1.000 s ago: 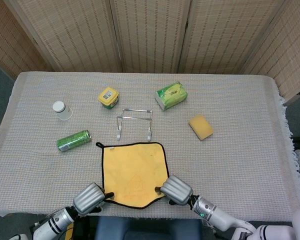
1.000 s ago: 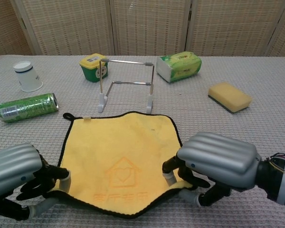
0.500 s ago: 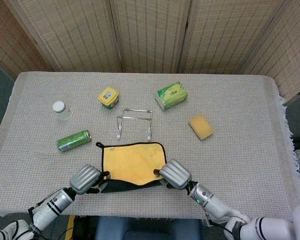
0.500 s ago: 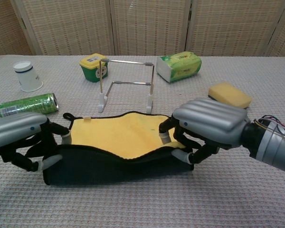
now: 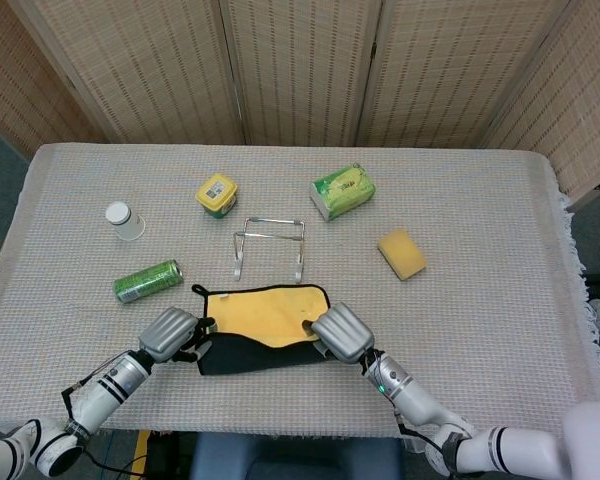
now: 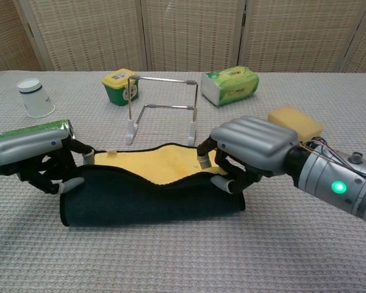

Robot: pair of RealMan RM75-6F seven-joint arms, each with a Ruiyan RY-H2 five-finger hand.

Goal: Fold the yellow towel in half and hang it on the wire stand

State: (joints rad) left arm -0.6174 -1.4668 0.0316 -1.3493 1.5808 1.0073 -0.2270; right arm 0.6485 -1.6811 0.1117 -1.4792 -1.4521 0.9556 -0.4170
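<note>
Both hands pinch the near corners of the yellow towel (image 6: 165,168), the left hand (image 6: 33,160) and the right hand (image 6: 247,146) carrying its dark underside over toward the far edge on the table (image 5: 480,250), just in front of the wire stand (image 6: 161,110). The cloth looks soft and limp (it sags between the grips), so corners seem the surest hold. A green can (image 6: 33,131), paper cup (image 6: 35,97), yellow tub (image 6: 119,85), tissue pack (image 6: 230,84) and sponge (image 6: 296,122) ring the stand, none blocking it.
</note>
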